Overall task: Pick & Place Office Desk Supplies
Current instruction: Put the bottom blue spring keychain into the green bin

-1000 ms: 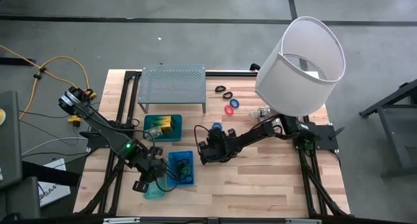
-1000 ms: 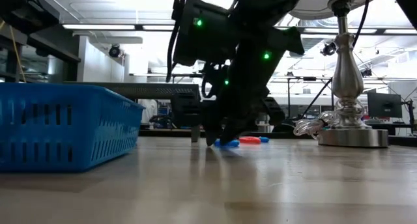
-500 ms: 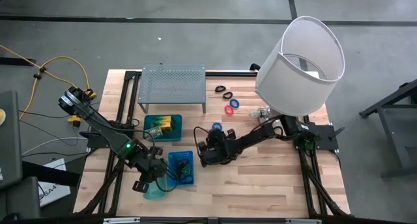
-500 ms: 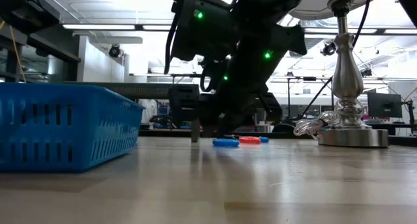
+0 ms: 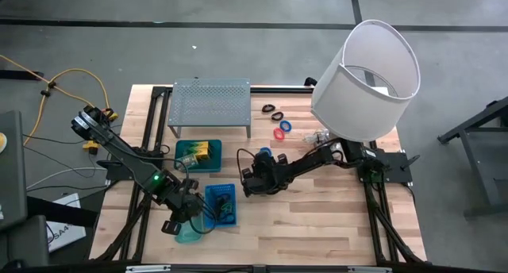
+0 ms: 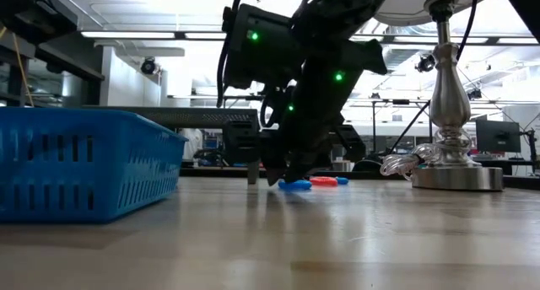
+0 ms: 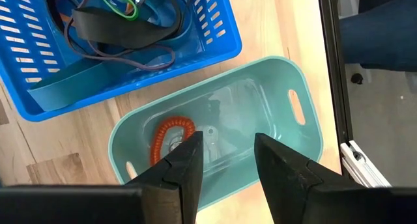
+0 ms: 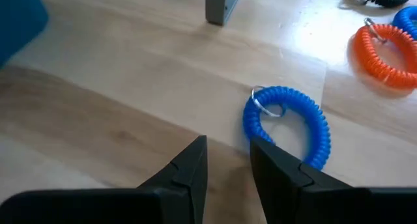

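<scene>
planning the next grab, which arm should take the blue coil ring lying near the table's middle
Right. The right gripper sits low beside the blue coil ring, fingers parted, not yet around it. The left gripper hangs open over the teal bin, farther away.

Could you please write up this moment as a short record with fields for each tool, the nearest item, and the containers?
right tool: open, low over the wooden table, empty
nearest item: blue coiled plastic ring lying flat just ahead of the right tool
left tool: open, above the teal plastic tub, empty
tub contents: orange coiled ring
blue slotted plastic basket: black bands inside
</scene>
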Available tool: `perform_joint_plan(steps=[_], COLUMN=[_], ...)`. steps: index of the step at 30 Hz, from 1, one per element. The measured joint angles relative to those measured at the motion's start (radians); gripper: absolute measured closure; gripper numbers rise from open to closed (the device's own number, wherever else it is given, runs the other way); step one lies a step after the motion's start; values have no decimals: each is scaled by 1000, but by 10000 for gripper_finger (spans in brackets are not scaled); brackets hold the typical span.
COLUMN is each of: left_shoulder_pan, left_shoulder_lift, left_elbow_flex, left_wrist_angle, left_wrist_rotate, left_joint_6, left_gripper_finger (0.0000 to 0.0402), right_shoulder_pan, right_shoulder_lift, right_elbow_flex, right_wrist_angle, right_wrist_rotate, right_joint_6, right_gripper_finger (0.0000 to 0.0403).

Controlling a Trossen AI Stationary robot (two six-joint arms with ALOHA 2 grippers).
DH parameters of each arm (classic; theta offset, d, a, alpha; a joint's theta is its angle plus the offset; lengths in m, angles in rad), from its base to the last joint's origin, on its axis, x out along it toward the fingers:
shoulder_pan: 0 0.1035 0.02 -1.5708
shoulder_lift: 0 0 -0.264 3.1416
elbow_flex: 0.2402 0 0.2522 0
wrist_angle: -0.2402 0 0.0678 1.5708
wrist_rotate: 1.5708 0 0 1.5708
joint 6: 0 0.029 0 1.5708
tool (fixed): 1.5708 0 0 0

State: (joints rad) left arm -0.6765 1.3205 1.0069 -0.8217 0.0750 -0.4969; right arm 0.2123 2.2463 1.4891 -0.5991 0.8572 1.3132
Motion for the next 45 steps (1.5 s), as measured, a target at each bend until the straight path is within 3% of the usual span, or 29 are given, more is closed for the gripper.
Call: perform_joint_plan(steps=[5,12,34,45], left_shoulder_pan=[0,0,0,0], left_shoulder_lift=[0,0,0,0], left_elbow_flex=[0,0,0,0], left_wrist_angle=[-1,0,-1,-1], left_wrist_rotate=[0,0,0,0], left_joint_6=[0,0,0,0], left_gripper_finger=[269,269,269,269], right_shoulder_pan=[2,18,-27,-30], right_shoulder_lift=[0,0,0,0], right_elbow_flex=[0,0,0,0], right_wrist_angle=[0,-1,-53,-80], right_wrist_rotate=[8,97,-30,-3], right_joint_6=[0,0,-1,-9], right_gripper_finger=[298,298,298,298])
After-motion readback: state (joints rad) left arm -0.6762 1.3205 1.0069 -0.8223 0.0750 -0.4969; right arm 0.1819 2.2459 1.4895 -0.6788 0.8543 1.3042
